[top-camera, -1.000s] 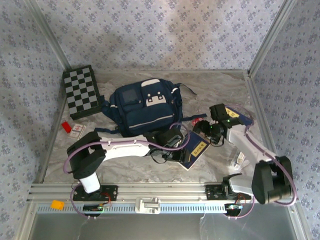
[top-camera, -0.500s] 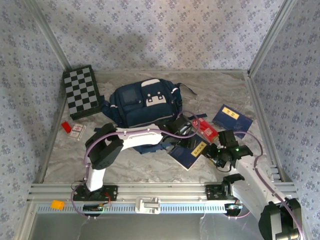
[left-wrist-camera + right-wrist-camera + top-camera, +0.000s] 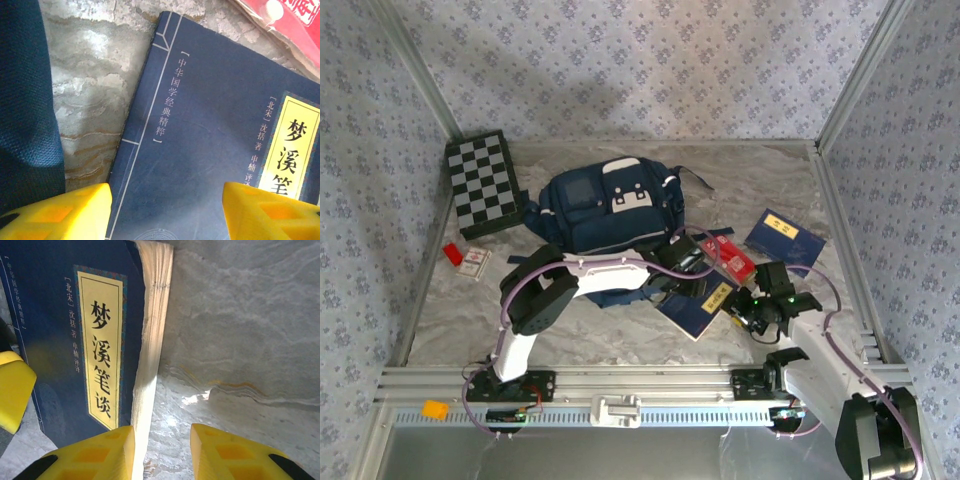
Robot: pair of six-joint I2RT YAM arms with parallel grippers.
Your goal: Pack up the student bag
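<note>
At the far left of the marble table [image 3: 760, 180] lies one checkered board [image 3: 480, 183]. Just below it are one small red piece [image 3: 452, 253] and one white card [image 3: 474, 262], close together. The one student bag [image 3: 605, 210] lies in the middle back of the table, its white patches facing up.

Right of the bag's lower edge, the left gripper [image 3: 165, 202] hangs over the near dark blue book [image 3: 698, 308]. Its two yellow fingers [image 3: 60, 212] stand wide apart and hold nothing. One red packet [image 3: 730, 258] lies just beyond this book.

The right gripper [image 3: 162, 440] is at the same book's page edge. One finger is over the cover and one over the table, with a narrow gap between them and nothing clamped. A second dark blue book [image 3: 783, 235] lies farther right, apart from the first.
</note>
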